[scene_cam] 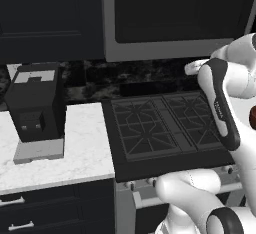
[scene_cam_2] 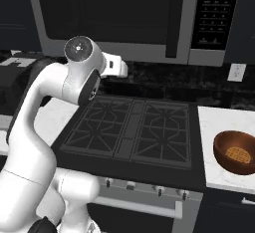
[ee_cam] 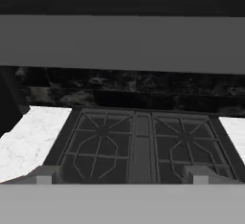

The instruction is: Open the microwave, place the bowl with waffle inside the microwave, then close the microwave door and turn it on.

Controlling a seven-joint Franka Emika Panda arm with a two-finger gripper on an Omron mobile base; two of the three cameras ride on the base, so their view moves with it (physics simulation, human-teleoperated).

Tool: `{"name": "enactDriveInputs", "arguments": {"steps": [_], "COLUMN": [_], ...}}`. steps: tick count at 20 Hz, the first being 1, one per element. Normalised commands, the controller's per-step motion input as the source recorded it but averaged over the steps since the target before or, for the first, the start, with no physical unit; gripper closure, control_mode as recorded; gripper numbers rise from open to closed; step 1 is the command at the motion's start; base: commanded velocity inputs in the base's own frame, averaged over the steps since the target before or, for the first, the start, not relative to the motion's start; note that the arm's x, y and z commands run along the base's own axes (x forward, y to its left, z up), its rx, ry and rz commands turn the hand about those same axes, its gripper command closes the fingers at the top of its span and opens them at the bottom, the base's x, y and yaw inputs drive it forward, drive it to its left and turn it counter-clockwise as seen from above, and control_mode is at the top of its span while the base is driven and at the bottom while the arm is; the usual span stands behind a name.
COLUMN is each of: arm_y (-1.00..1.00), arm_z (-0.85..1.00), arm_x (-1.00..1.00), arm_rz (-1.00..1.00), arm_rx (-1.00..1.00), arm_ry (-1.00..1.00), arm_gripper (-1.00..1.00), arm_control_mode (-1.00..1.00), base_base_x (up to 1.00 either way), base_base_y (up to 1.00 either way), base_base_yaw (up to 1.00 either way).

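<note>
Hovering over the stove [scene_cam_2: 132,127] with fingers [ee_cam: 44,176] spread apart, while the bowl [scene_cam_2: 236,152] sits on the worktop [scene_cam_2: 219,170] below the shut microwave door [scene_cam_2: 107,10].

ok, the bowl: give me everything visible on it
The bowl is small, round and dark reddish-brown with a smooth, glossy-looking surface. It sits upright on the white marble counter right of the stove, near the frame's right edge. A golden grid-patterned waffle lies inside on its bottom. Nothing else touches it. The left base view shows a sliver of it.
</note>
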Motion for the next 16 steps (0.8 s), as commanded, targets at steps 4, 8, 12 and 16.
{"name": "enactDriveInputs", "arguments": {"steps": [4, 8, 12, 16], "arm_y": [-0.41, -0.36, -0.48, -0.58], "arm_z": [1.00, 0.96, 0.79, 0.47], "arm_x": [0.00, -0.04, 0.00, 0.00], "arm_rz": [0.02, 0.00, 0.00, -0.09], "arm_rx": [0.02, 0.03, 0.02, 0.00], "arm_ry": [-0.23, -0.10, -0.02, 0.00], "arm_gripper": [-1.00, -1.00, -1.00, -1.00], "arm_control_mode": [-1.00, -1.00, -1.00, -1.00], "base_base_x": [0.00, 0.00, 0.00, 0.00], "base_base_y": [0.00, 0.00, 0.00, 0.00], "base_base_yaw": [0.00, 0.00, 0.00, 0.00]}}
